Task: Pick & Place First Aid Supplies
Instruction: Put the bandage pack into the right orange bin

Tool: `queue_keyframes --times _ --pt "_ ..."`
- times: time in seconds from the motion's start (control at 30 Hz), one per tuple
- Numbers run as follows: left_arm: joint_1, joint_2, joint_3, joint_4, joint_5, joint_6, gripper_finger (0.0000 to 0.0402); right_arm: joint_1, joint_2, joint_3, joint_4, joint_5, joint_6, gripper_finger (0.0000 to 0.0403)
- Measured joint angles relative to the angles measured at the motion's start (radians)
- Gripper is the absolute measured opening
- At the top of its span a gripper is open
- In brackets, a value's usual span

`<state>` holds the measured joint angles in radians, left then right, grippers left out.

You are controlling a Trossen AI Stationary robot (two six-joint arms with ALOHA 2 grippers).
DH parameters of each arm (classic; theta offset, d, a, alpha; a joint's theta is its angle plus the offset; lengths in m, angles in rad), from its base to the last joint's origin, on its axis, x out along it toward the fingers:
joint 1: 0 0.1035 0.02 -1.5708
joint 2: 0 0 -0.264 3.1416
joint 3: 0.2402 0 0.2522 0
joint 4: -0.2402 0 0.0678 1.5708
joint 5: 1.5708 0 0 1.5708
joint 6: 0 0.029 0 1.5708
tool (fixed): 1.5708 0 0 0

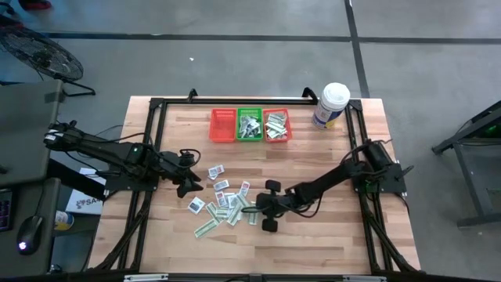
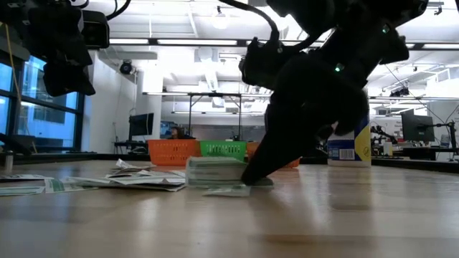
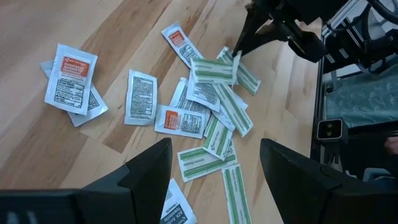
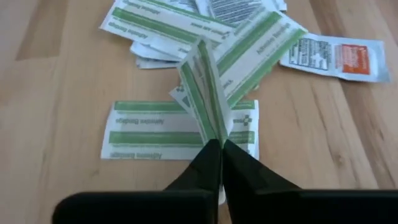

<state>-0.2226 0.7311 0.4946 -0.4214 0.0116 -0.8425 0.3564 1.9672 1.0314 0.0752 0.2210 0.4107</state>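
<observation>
Looking down from overhead first: the scattered packets [image 1: 223,202] lie mid-table, and the right gripper [image 1: 256,208] has its tips at the pile's right edge, arm stretched low across the boards from the right side. The left gripper [image 1: 190,186] waits just left of the pile. The baskets [image 1: 250,125] sit well beyond, toward the far edge, so I'd guess whatever gets lifted travels that way.

From table height, the right gripper [image 2: 252,177] slants steeply down with its tips on the wood, touching a green-and-white strip [image 2: 216,170] that stands up on edge.

Through the left wrist camera, that arm's fingers [image 3: 149,177] stand wide apart with nothing between them, hovering over the near side of the pile.

The right wrist camera settles it: the jaws are pressed together on the end of the green-and-white strip [image 4: 205,99], pinched upright, its long axis running straight away from the fingers. Other strips [image 4: 174,130] lie flat underneath, touching it.
</observation>
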Motion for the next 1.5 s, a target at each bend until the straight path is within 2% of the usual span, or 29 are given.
queue_keyframes --times 0.23,0.47,0.73,1.07,1.23,1.37,1.5 --pt "0.0 0.0 0.0 0.001 0.007 0.0 0.024 0.0 -0.061 0.0 -0.014 0.009 0.012 0.0003" --pt "0.0 0.0 0.0 0.002 0.007 0.002 0.024 -0.004 -0.148 0.0 -0.055 0.1 0.01 0.0002" --pt "0.0 0.0 0.0 0.006 0.006 0.003 0.024 -0.065 -0.215 0.0 -0.13 0.128 0.069 0.0001" --pt "0.0 0.0 0.0 0.008 0.005 0.002 0.024 -0.231 -0.313 0.001 -0.373 0.223 0.307 0.0001" --pt "0.0 0.0 0.0 0.008 0.002 0.0 0.024 -0.351 -0.367 0.001 -0.458 0.245 0.32 0.0001" --pt "0.0 0.0 0.0 0.01 -0.003 -0.001 0.024 -0.459 -0.387 0.002 -0.461 0.208 0.258 0.0" --pt "0.0 0.0 0.0 0.012 -0.014 -0.014 0.024 -0.566 -0.38 0.002 -0.471 0.095 0.215 0.0"
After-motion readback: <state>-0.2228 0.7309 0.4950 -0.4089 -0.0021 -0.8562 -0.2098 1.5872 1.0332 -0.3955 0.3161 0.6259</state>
